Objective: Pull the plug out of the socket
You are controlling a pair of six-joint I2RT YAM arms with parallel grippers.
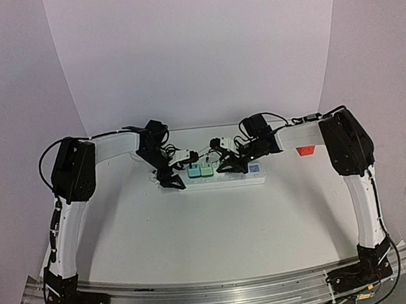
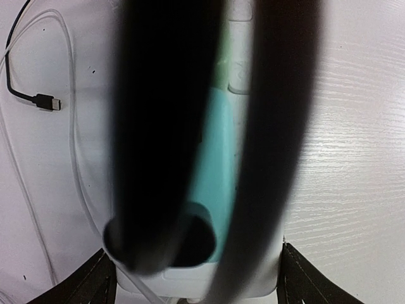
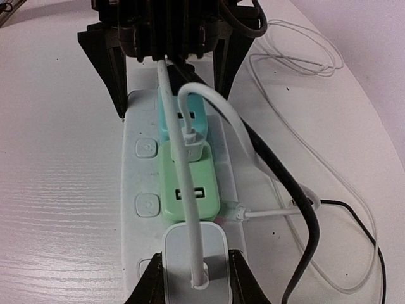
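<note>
"White tabletop [image 1: 220,231], pale curved backdrop. Your socket [image 3: 130,183] lies across the middle, between the two arms. Three chargers sit in a row on it: teal plug [image 3: 166,114], green plug [image 3: 190,183], white plug [image 3: 190,250]."

"And the grippers?"

"Your right gripper [image 3: 193,282] is clamped on the white plug, with one finger on each flat side, low by the strip's face. Your left gripper [image 2: 195,259] straddles the strip's left end beside the teal plug. Its fingers press both long edges, so it pins the socket."

"How will the plug handle?"

"By my judgement it is a small, hard, smooth shell, light, and seated only by the friction of its pins. The socket looks light too and would likely lift with the plug if unpinned. Take the plug by its side faces, not by the thin white cable [image 3: 180,158] leaving its top — that is soft and would strain. Pull straight out — a tilt could bind the pins."
</note>
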